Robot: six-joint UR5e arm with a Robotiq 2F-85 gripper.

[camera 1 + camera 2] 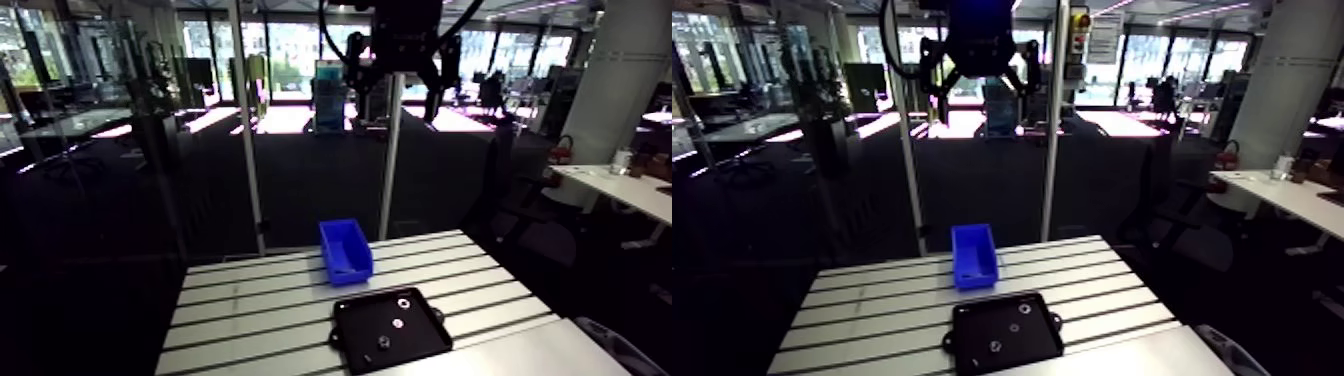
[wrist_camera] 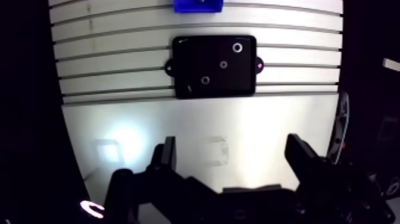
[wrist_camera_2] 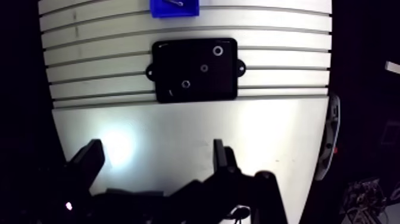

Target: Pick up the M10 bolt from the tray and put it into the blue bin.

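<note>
The black tray (image 2: 196, 53) lies on the slotted table, far ahead of my gripper (image 2: 232, 156). In it are three small round parts: a pale ring (image 2: 237, 47), a smaller one (image 2: 223, 64) and another ring (image 2: 205, 80). I cannot tell which of them, if any, is the M10 bolt. Just beyond the tray stands the blue bin (image 1: 346, 250), with a small shiny piece (image 3: 174, 3) in it. The gripper hangs high above the table's near, smooth part, open with nothing between its fingers.
The slotted table (image 1: 250, 310) runs out to the left of the tray. A smooth plate (image 2: 196, 137) covers the near part under the gripper. Two upright posts (image 1: 390, 150) rise behind the bin.
</note>
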